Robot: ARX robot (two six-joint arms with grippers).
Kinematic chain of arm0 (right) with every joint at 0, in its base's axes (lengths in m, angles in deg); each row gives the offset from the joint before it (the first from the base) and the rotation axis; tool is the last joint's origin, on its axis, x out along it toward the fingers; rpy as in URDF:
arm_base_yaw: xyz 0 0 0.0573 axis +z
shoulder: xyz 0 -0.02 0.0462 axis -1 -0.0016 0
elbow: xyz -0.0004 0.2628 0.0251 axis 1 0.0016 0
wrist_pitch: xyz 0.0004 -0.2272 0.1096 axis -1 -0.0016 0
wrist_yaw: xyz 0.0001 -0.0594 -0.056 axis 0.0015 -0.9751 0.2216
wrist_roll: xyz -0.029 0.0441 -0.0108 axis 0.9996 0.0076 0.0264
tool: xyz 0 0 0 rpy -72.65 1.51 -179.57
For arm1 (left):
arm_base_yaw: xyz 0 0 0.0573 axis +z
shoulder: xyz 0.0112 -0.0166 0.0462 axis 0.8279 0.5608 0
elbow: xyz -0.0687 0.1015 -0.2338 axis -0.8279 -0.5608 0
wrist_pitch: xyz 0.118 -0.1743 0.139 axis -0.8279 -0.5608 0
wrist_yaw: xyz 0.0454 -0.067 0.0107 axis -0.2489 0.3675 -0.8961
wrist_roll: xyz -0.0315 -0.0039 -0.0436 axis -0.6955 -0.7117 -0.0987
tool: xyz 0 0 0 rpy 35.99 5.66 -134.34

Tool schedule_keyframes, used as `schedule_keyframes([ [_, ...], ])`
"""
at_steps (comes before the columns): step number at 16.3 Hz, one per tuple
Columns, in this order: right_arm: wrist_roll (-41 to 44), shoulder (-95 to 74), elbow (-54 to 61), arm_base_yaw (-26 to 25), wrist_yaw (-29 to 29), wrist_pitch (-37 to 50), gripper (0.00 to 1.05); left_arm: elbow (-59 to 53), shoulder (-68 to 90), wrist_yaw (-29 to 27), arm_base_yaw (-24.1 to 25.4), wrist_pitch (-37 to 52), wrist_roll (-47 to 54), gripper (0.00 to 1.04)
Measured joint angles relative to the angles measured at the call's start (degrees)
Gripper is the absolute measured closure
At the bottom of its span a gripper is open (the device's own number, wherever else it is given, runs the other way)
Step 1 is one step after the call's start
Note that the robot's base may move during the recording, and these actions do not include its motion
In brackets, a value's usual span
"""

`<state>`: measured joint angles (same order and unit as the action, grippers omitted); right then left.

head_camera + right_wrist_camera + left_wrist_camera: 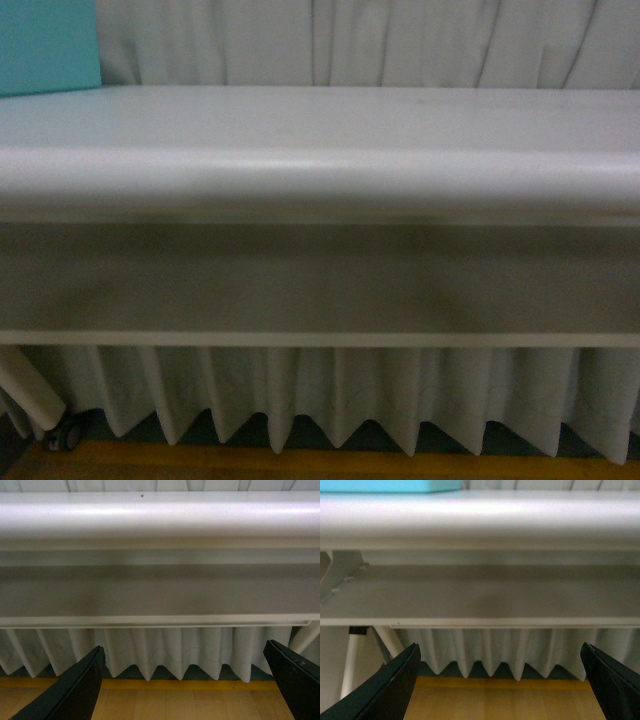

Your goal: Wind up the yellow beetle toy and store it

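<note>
Right, the left gripper (500,680) sits with its two black fingers (390,690) spread wide apart, nothing between them, only honey-coloured wooden floor (500,700) showing in the gap. The right gripper (185,685) matches it, black fingers (75,692) splayed and empty over the same floor. Both arms hang low, below the rounded front edge of the long white table (320,175), each wrist camera looking at that edge, the grey rail beneath it and the pleated white curtain (330,395) behind. From the front camera neither arm shows. The tabletop runs pale and smooth, a flat turquoise box (48,45) sitting at its far left corner. A white leg with a small caster (66,434) stands lower left. The yellow beetle toy appears in none of the three views.
</note>
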<state>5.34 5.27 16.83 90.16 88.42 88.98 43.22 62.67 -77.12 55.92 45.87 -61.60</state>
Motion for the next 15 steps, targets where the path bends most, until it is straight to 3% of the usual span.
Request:
schedule_keyframes([
  [15, 0.00, 0.00, 0.00, 0.00, 0.00, -0.09, 0.07, 0.00, -0.02, -0.07, 0.00, -0.11, 0.02, 0.07],
])
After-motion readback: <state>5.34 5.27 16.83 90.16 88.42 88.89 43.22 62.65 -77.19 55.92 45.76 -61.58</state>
